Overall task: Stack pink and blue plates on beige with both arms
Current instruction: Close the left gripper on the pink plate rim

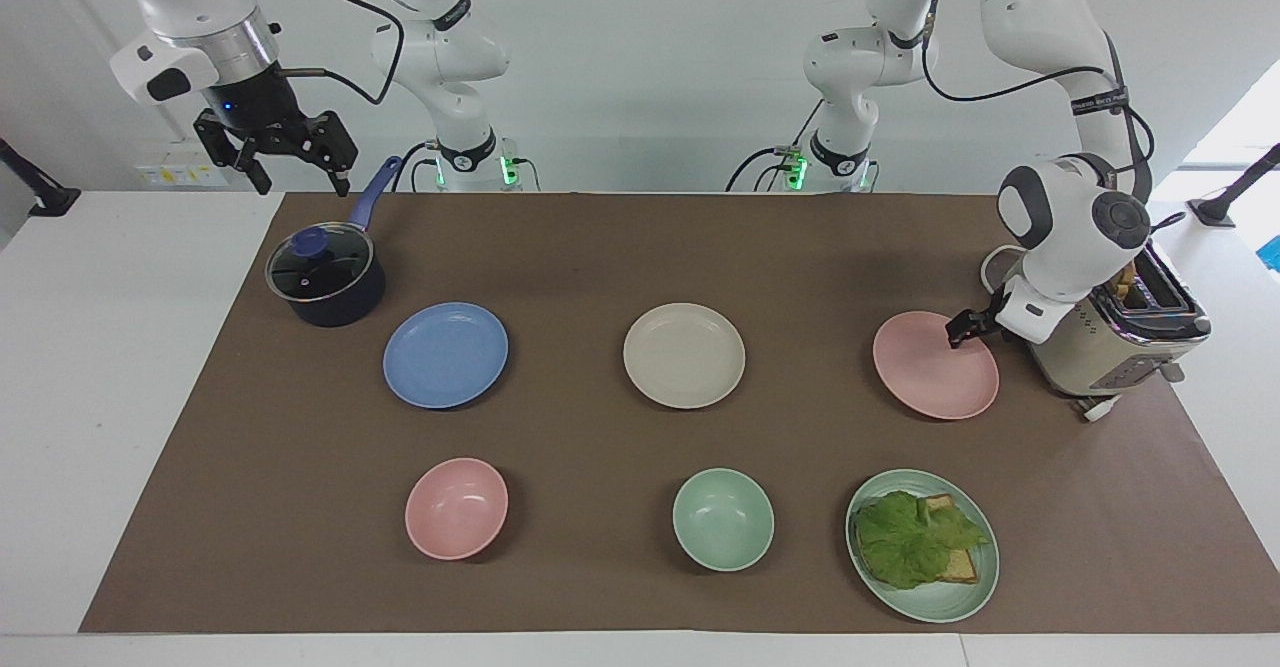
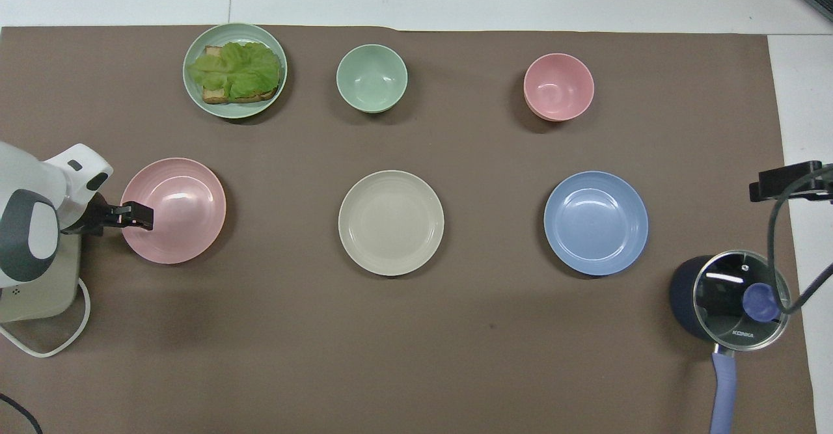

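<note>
The flat, round pale pink plate (image 1: 935, 378) lay on the brown paper mat (image 1: 600, 247) toward the left arm's end of the desk, just beside the cream toaster (image 1: 1110, 342) standing at that edge. The left gripper (image 1: 962, 328) was low at the plate's rim on the toaster side, one black finger reaching over the rim; its fingers looked spread around the rim, though I could not tell whether they touched it, and the arm's white wrist hid part of the toaster. The flat, round cream-beige plate (image 1: 684, 355) sat mid-mat with bare mat all round it, and the flat, round cornflower-blue plate (image 1: 446, 355) lay toward the right arm's end, near a dark lidded saucepan (image 1: 326, 279). The right gripper (image 1: 283, 159) waited raised over the mat's corner by the saucepan, fingers apart and empty; the overhead view cut it off at the frame's edge.
</note>
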